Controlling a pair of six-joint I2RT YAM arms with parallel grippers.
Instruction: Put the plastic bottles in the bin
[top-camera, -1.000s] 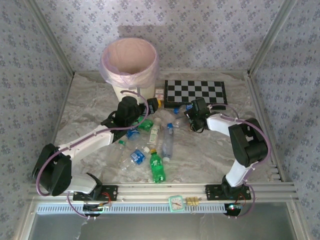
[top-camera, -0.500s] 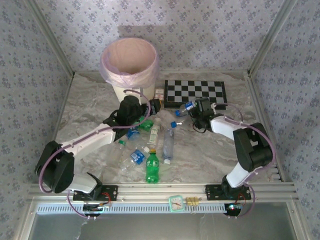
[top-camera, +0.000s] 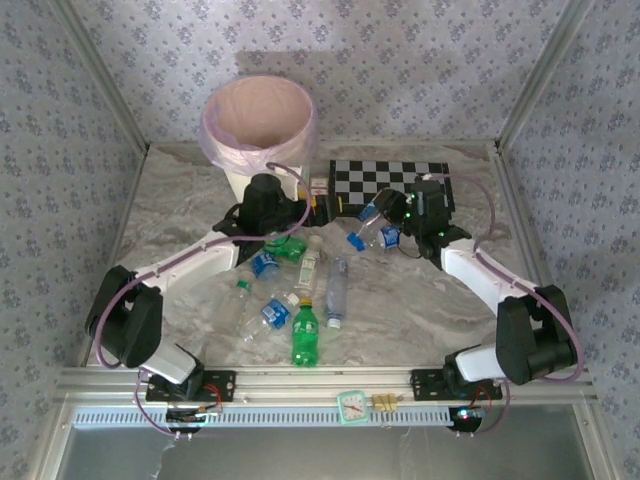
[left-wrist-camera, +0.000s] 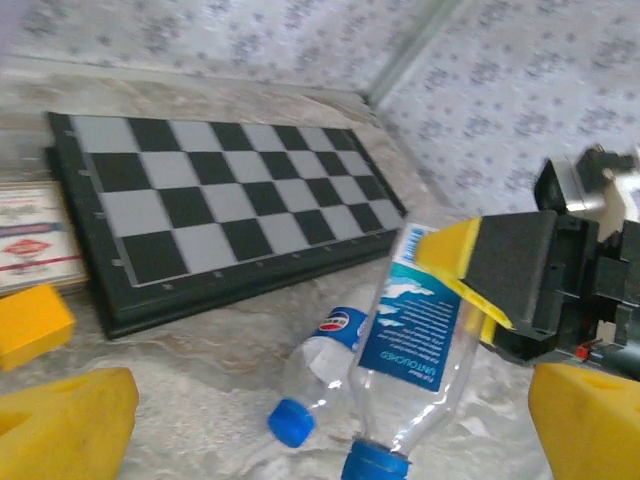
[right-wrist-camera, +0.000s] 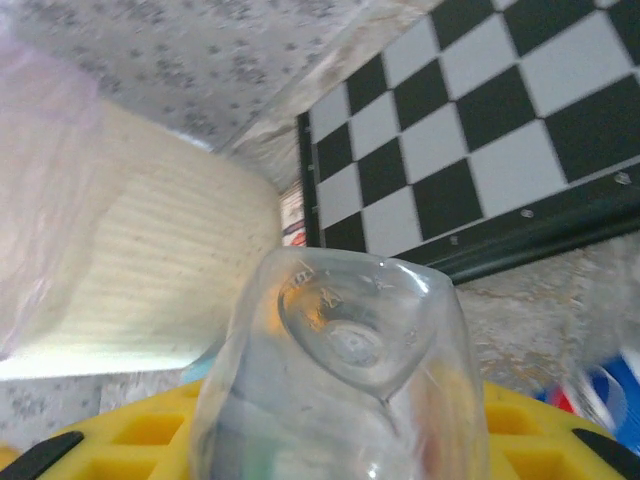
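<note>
Bottles (top-camera: 335, 290) are mostly lying loose on the table (top-camera: 180, 210), lower middle of the overhead frame, with a green bottle (top-camera: 304, 336) closest to the bottom edge. Right gripper (top-camera: 392, 213) is clamped on a clear bottle (top-camera: 368, 218) with a blue label, just right of centre and in front of the chessboard (top-camera: 390, 182). In the left wrist shot that one hangs tilted, cap down, with a yellow finger pressed against its side. Left gripper (top-camera: 308, 208) sits just left of it, fingers spread wide. Bin (top-camera: 212, 135) stands upper left of centre, right behind the left arm. Yellow cube (left-wrist-camera: 30, 322) sits at the left edge of the left wrist shot.
</note>
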